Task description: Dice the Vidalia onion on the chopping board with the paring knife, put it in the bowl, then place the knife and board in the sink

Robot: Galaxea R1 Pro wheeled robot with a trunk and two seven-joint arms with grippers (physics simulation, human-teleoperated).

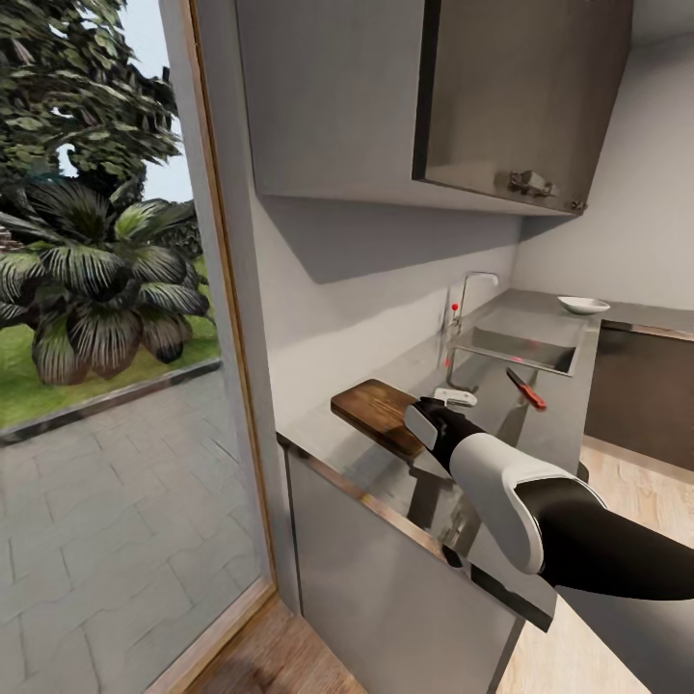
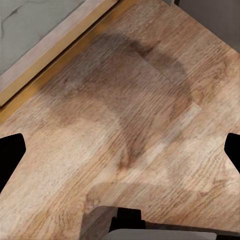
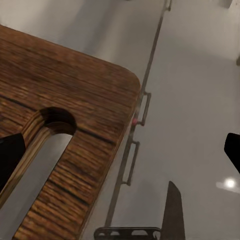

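A kitchen corner beside a glazed door: the right gripper (image 1: 436,416) reaches over the grey countertop (image 1: 386,472) to the near end of the chopping board (image 1: 381,410), which lies at about 10 o'clock from the claw and touching or nearly touching it. In the right wrist view the board's handle slot (image 3: 47,150) sits just ahead of the spread fingertips (image 3: 10,152), which stand wide apart and hold nothing; one dark tip lies beside the slotted end, the other well clear over bare worktop.

The board's long axis runs from the claw away toward the wall, handle end nearest the robot (the end a grasp would most likely take). It is brown, strongly grained wood with rounded corners, all of them inside the counter's edges.

The paring knife (image 1: 526,388), red-handled with a dark blade, lies at 2 o'clock from the claw, on the steel just in front of the sink (image 1: 520,349). The white bowl (image 1: 583,306) rests beyond the basin. The right arm is plainly the nearer; the left gripper (image 2: 120,150) hangs open over the wooden floor (image 2: 150,100), holding nothing.
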